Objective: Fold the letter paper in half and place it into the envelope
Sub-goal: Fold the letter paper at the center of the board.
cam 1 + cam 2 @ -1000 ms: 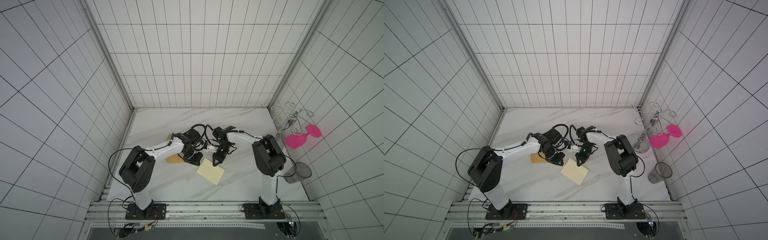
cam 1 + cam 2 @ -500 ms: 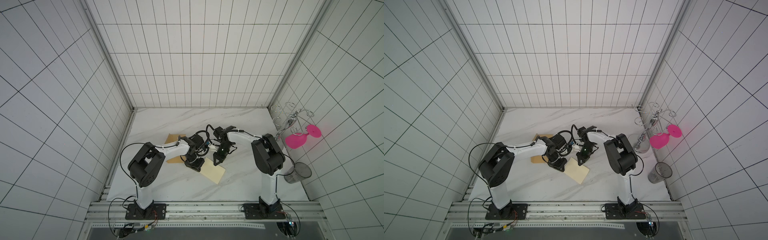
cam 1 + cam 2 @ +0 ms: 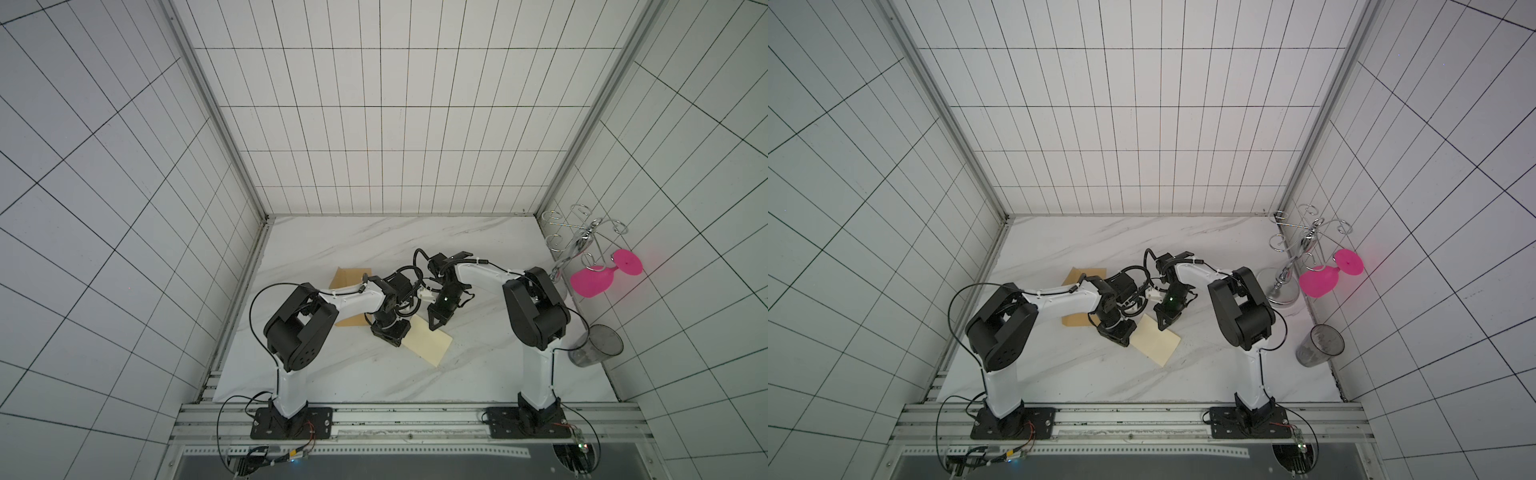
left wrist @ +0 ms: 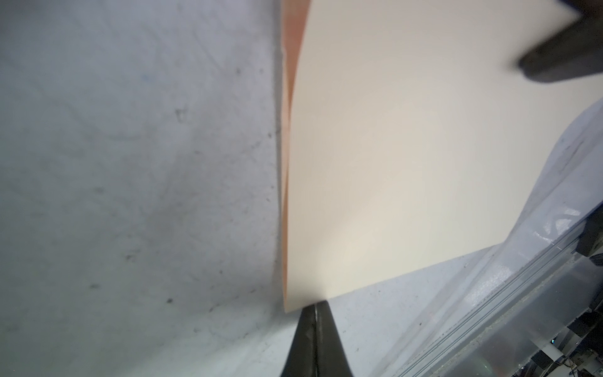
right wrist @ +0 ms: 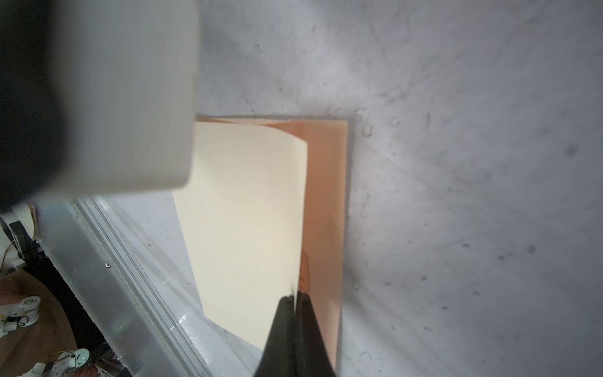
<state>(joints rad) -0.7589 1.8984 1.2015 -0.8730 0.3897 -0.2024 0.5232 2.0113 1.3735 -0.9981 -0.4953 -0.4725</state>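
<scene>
On the table the envelope lies at ten o'clock from the letter paper, near it. The glass rack stands at two o'clock and the tumbler at three o'clock, both well apart.

The letter paper is a pale cream sheet lying askew on the bench. Its upper layer is doubled over and bowed above a peach-toned lower layer, one edge pinched in my right pincer and a corner in my left pincer. The tan-brown envelope lies flat near it, mostly hidden under my left arm.
</scene>
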